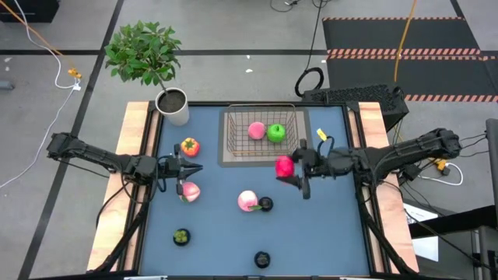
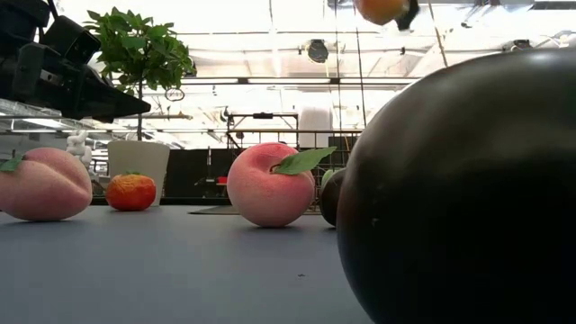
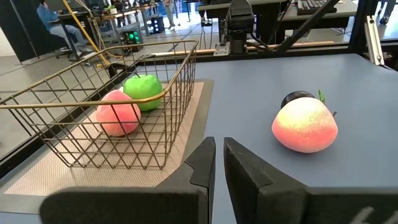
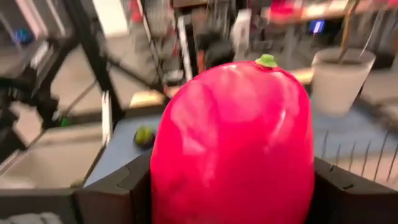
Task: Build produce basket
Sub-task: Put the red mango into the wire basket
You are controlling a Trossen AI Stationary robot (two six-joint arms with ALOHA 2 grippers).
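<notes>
While the basket (image 1: 233, 148) holds two fruits, six lie outside.

Place: robotics lab or workshop.
Floor: grey concrete, striped hazard mat (image 1: 405, 53), loose cables (image 1: 47, 47).
Background: metal racks, workbenches, ceiling strip lights (image 2: 270, 81).
Occupant: seated person (image 3: 53, 22) at a desk.
</notes>
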